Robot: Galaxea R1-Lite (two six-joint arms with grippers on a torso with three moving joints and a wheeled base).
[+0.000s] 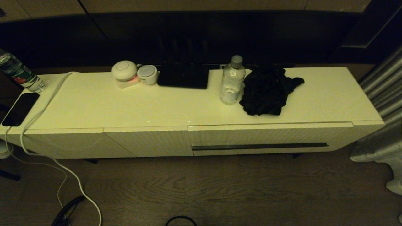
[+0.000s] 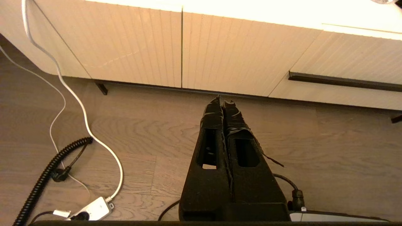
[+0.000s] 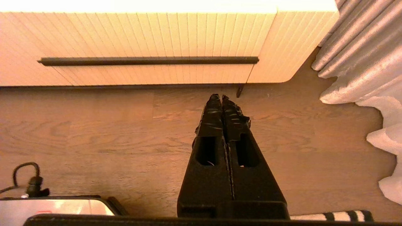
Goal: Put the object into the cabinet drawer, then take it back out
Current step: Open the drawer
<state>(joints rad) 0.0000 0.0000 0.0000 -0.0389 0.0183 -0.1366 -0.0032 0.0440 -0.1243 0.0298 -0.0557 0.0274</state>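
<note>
Opening step pending: the cabinet drawer (image 3: 147,47) is closed. Your right gripper (image 3: 221,98), fingers pressed together and empty, must reach the handle slot (image 3: 147,60). Left gripper (image 2: 222,102) parked, likewise pressed together.

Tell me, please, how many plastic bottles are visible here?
2: one bottle stands on the cabinet top beside the black cloth; another bottle is at the far left end.
</note>
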